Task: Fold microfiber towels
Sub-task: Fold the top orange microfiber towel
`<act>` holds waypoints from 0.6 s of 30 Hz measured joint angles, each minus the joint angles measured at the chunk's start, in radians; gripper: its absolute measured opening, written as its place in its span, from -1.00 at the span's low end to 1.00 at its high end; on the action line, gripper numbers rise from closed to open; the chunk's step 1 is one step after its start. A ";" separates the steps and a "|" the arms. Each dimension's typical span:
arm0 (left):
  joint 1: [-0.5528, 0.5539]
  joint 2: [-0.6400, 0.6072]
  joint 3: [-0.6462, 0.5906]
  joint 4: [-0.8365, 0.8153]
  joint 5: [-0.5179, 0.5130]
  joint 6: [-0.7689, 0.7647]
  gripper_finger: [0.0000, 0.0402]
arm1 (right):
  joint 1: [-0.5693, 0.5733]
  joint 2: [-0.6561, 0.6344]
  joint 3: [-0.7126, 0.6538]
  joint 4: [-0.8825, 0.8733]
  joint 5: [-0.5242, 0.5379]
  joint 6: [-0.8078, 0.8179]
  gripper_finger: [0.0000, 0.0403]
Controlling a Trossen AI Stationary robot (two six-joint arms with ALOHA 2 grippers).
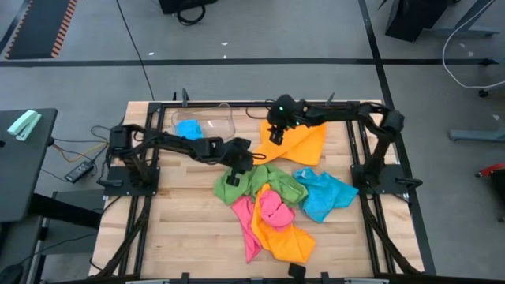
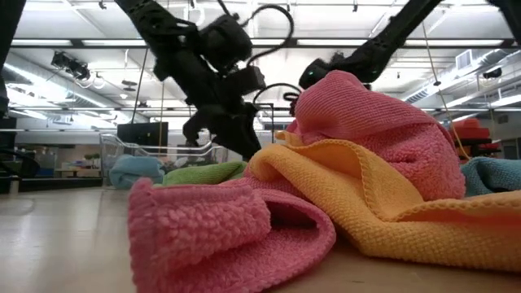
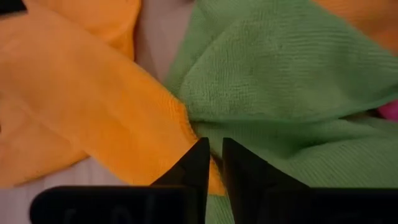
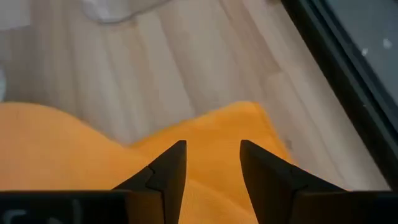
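An orange towel (image 1: 306,143) lies spread at the table's far middle. Beside it, crumpled together, lie a green towel (image 1: 276,181), a pink towel (image 1: 271,210), a second orange towel (image 1: 288,241) and a blue towel (image 1: 323,196). My left gripper (image 1: 237,177) (image 3: 213,152) is down where the far orange towel's near corner meets the green towel (image 3: 280,74), its fingers almost together on the cloth. My right gripper (image 1: 276,132) (image 4: 212,149) stands open just over the same orange towel (image 4: 74,155), near its far corner (image 4: 252,115); whether it touches the cloth does not show. My left gripper is at the far orange towel's pointed corner (image 3: 198,134) with its two fingers slightly apart, right beside the green towel. The fingers slant down onto it from the table's left. The corner lies low on the table, with the rest of the towel spread flat; how many layers does not show.
A clear plastic bin (image 1: 225,118) with another blue towel (image 1: 189,128) in it stands at the far left of the table. The dark frame rail (image 4: 336,81) runs close behind the right gripper. Bare wood (image 1: 181,229) lies at the near left.
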 joint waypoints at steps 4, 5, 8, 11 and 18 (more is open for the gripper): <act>-0.002 -0.068 -0.087 0.049 -0.001 -0.045 -0.80 | 0.003 0.105 0.158 -0.145 -0.006 0.003 -0.21; -0.002 -0.089 -0.113 0.067 -0.002 -0.055 -0.81 | 0.006 0.130 0.198 -0.180 -0.007 0.003 -0.21; -0.002 -0.144 -0.181 0.125 -0.002 -0.075 -0.83 | 0.012 0.199 0.311 -0.294 -0.009 0.002 -0.21; -0.002 -0.196 -0.241 0.149 -0.001 -0.097 -0.82 | 0.010 0.257 0.407 -0.387 0.006 -0.004 -0.21; -0.002 -0.317 -0.361 0.191 -0.001 -0.126 -0.82 | 0.011 0.357 0.529 -0.496 0.050 -0.054 -0.21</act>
